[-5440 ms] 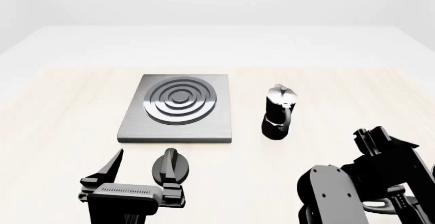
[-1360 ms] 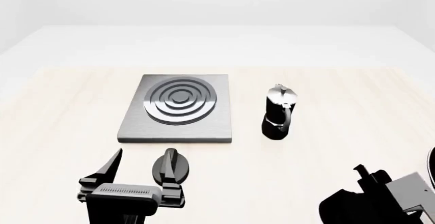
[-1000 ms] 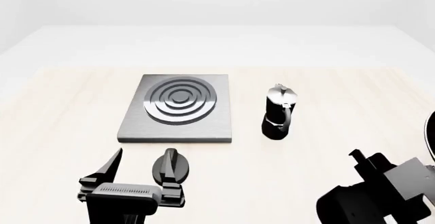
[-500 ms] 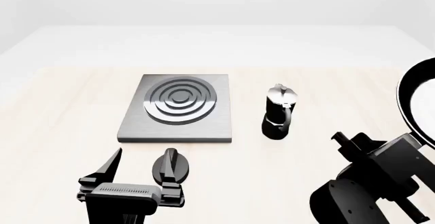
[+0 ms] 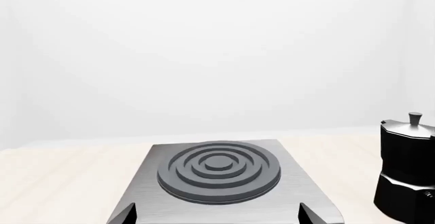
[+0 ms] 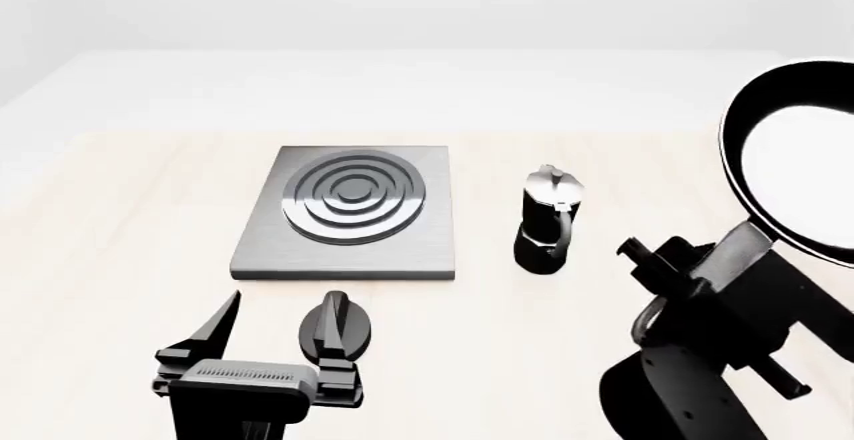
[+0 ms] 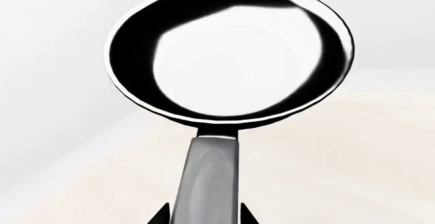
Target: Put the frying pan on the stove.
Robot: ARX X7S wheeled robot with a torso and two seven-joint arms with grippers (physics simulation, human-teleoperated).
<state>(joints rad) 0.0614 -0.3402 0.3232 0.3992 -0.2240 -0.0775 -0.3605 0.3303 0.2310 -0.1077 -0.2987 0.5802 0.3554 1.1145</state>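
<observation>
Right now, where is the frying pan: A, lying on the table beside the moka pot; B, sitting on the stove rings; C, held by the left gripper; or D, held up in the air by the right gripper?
D: the right gripper clamps the handle of the frying pan, which is raised off the table while the stove is bare.

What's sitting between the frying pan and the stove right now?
In the head view, the moka pot stands upright on the table between the raised frying pan in the right gripper and the stove.
</observation>
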